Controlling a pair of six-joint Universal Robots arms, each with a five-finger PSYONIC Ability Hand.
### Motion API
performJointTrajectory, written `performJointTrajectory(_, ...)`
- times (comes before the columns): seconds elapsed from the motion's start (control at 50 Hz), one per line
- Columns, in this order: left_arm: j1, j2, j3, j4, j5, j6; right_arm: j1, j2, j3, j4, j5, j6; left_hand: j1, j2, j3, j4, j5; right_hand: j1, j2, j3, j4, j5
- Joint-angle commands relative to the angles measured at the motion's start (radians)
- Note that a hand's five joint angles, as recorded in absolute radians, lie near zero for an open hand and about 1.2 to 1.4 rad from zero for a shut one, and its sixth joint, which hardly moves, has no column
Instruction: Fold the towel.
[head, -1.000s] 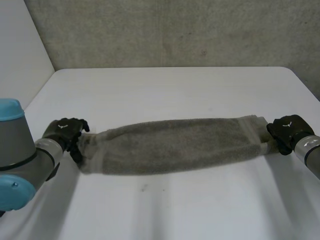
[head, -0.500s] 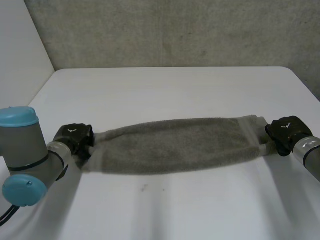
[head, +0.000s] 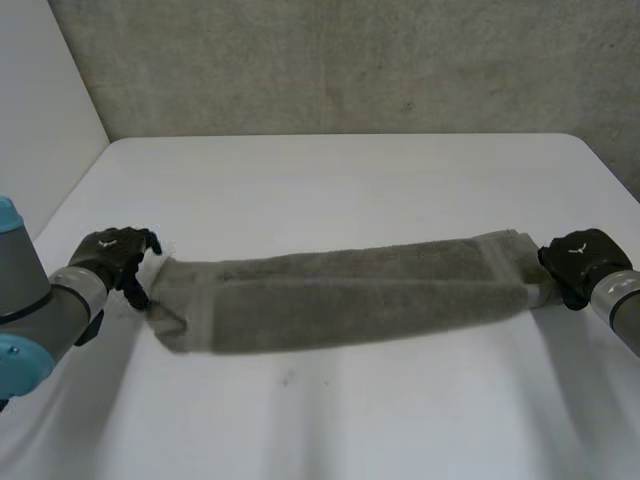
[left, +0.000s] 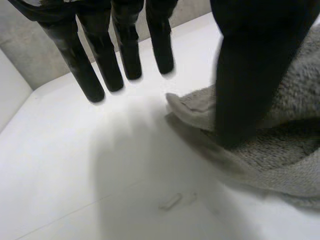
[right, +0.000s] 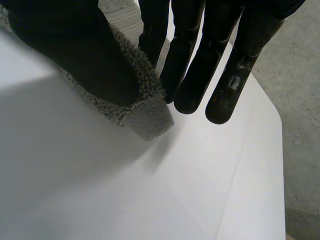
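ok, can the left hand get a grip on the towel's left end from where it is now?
Likely yes: the left hand sits open right beside that end of the towel, its thumb over the cloth edge, and nothing lies between them. The right hand pinches the other end.

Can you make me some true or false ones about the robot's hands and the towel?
1. The towel lies in a long strip across the white table. True.
2. The towel is bright red. False: it is grey-brown.
3. The right hand pinches one end of the towel between its thumb and fingers. True.
4. The left hand has its fingers curled round the towel. False: its fingers are straight and off the cloth, with only the thumb by the towel's end.
5. Both hands are at the same end of the towel. False: there is one at each end.
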Motion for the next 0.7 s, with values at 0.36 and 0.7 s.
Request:
performJointTrajectory(0.36,-0.112,0.119,-0.065,-0.234,0.001,-0.015,-0.002,-0.007,-0.001,-0.002,0.000,0.002,-0.058,-0.071,-0.074,-0.081,-0.078,0.444,0.220,0.211,0.203,0.241)
performJointTrajectory(0.7,-0.155,0.072,-0.085,-0.139,-0.001,-0.013,-0.002,-0.019,0.005,0.000,-0.001,0.002,0.240,0.227,0.225,0.217,0.220,0.444,0.220,0.211,0.203,0.241)
